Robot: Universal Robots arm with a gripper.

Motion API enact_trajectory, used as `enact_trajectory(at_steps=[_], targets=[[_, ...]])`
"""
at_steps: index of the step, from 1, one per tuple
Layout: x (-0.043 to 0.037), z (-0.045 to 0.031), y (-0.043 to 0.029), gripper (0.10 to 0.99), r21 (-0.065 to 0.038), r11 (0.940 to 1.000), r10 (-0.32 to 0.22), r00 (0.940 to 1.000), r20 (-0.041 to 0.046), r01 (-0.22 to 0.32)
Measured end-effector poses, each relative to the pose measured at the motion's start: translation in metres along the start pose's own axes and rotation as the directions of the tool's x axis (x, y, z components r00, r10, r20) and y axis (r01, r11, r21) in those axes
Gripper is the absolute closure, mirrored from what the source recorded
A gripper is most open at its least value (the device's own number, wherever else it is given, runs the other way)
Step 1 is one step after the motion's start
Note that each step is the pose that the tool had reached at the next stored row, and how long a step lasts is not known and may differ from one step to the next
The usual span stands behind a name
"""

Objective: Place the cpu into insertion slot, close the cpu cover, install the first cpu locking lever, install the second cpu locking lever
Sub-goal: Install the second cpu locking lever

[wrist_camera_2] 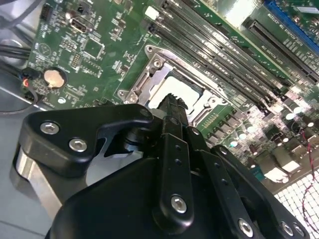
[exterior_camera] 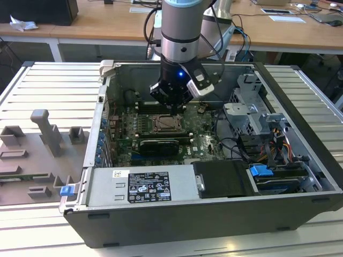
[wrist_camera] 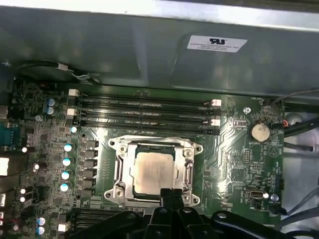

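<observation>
On the exterior view's left, a grey fixture tray [exterior_camera: 40, 155] lies on the slatted table [exterior_camera: 48, 80] beside an opened computer case [exterior_camera: 214, 203]. At the centre of that view, the robot arm [exterior_camera: 182, 27] reaches down into the case, its black gripper [exterior_camera: 172, 104] hanging just above the motherboard [exterior_camera: 201, 140] and the socket area. In the first wrist view, the cpu [wrist_camera: 154, 172] sits seated in the insertion slot [wrist_camera: 121, 169], its pale metal face showing through the cut-out of the cpu cover [wrist_camera: 187, 172], which lies flat over it. The gripper's fingers [wrist_camera: 171, 196] are pressed together with nothing between them, their tips right at the near edge of the cover. Long black memory slots [wrist_camera: 144, 112] run beyond the socket. To the exterior view's right stand drive bays [exterior_camera: 252, 118] and loose cables [exterior_camera: 278, 150].
</observation>
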State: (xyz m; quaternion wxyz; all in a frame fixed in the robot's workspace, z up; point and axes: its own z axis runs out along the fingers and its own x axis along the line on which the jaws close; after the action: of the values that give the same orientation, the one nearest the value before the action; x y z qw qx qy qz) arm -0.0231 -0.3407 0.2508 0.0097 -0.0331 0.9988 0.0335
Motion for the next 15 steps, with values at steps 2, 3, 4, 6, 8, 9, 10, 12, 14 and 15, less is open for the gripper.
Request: enact_trajectory(at_steps=[2, 3, 4, 6, 8, 9, 10, 12, 14, 15], targets=[[0.0001, 0.0008, -0.0003, 0.980, 0.000, 1.0000, 0.000, 1.0000, -0.0004, 0.000], [0.0001, 0.0011, -0.0007, 0.980, 0.000, 1.0000, 0.000, 1.0000, -0.0004, 0.000], [0.0002, 0.0016, -0.0017, 0.980, 0.000, 1.0000, 0.000, 1.0000, -0.0004, 0.000], [0.0005, 0.0019, -0.0023, 0.980, 0.000, 1.0000, 0.000, 1.0000, -0.0002, 0.000], [0.0008, 0.0020, -0.0034, 0.980, 0.000, 1.0000, 0.000, 1.0000, -0.0004, 0.000], [0.0009, 0.0020, -0.0045, 0.980, 0.000, 1.0000, 0.000, 1.0000, -0.0004, 0.000], [0.0016, 0.0020, -0.0062, 0.980, 0.000, 1.0000, 0.000, 1.0000, -0.0003, 0.000], [0.0028, 0.0021, -0.0121, 0.980, 0.000, 1.0000, 0.000, 1.0000, -0.0004, 0.000], [0.0032, 0.0055, -0.0165, 0.980, -0.001, 1.0000, 0.000, 1.0000, -0.0030, 0.000], [0.0033, 0.0066, -0.0183, 0.980, -0.001, 1.0000, 0.000, 1.0000, -0.0035, 0.000]])
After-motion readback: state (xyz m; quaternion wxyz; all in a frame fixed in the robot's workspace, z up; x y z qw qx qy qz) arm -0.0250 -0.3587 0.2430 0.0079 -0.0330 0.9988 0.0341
